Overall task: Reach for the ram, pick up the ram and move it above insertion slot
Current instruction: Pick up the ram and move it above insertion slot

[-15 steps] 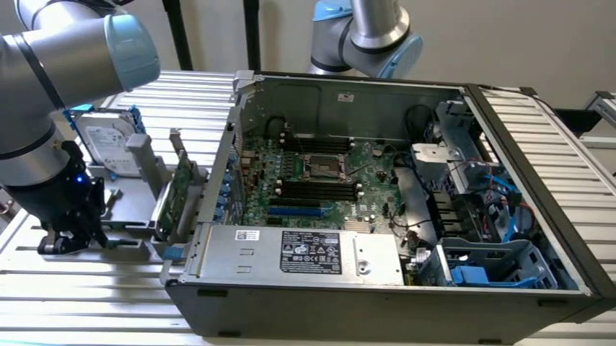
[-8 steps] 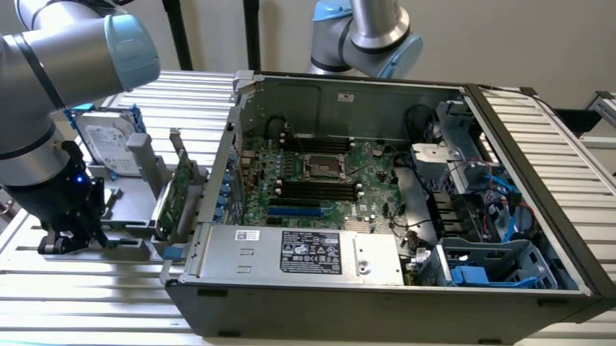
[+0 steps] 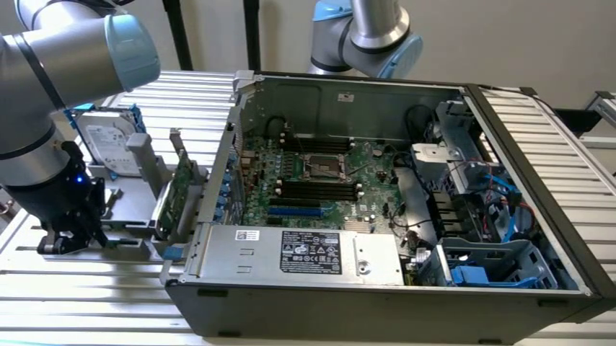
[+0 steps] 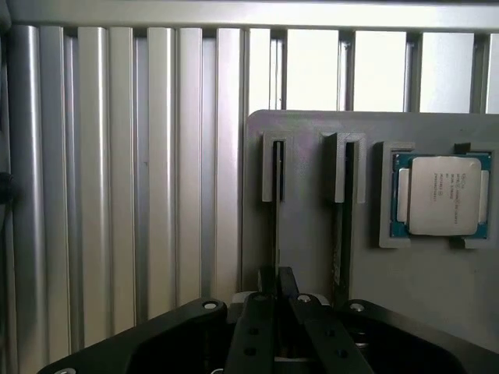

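I see the ram (image 4: 277, 222) edge-on, a thin line standing in one narrow groove of the grey holder (image 4: 312, 234), not lifted out. My claw (image 4: 278, 279) sits right over it, its fingers (image 4: 290, 282) drawn almost together and pinching the stick's exposed edge. A second groove (image 4: 344, 179) runs parallel just beside it, and a silver processor chip (image 4: 440, 195) lies in a square recess past that. The holder rests on the slatted metal table (image 4: 117, 202). In the exterior view the claw is down at the holder on that view's left, well apart from the open computer case (image 3: 288, 306), where the black insertion slots (image 3: 318, 189) lie parallel on the board. An expansion card (image 3: 179, 193) stands upright just beside the case wall, with a hard drive (image 3: 104, 140) near it.
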Robot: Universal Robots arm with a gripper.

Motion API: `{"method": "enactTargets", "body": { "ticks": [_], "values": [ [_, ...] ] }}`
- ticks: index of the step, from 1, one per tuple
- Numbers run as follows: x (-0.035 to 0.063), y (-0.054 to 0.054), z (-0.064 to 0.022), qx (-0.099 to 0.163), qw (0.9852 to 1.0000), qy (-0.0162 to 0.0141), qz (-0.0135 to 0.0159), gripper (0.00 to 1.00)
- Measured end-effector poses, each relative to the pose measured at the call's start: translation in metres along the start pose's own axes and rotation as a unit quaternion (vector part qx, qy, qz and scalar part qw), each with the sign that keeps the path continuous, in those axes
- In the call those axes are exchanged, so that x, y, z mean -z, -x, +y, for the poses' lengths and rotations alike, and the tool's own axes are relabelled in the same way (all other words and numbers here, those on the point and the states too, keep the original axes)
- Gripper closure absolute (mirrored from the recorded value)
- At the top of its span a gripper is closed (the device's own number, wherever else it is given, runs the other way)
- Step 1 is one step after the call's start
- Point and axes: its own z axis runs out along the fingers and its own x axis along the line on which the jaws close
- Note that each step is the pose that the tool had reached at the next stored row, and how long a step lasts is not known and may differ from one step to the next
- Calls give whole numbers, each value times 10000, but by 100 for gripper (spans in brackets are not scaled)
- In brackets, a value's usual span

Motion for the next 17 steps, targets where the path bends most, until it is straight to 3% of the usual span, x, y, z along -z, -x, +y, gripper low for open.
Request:
{"method": "enactTargets", "body": {
  "ticks": [5,17],
  "values": [
    [1,0,-1,-119,9999,0,-3,87],
    [30,0,0,-120,9999,1,-3,87]
  ]
}}
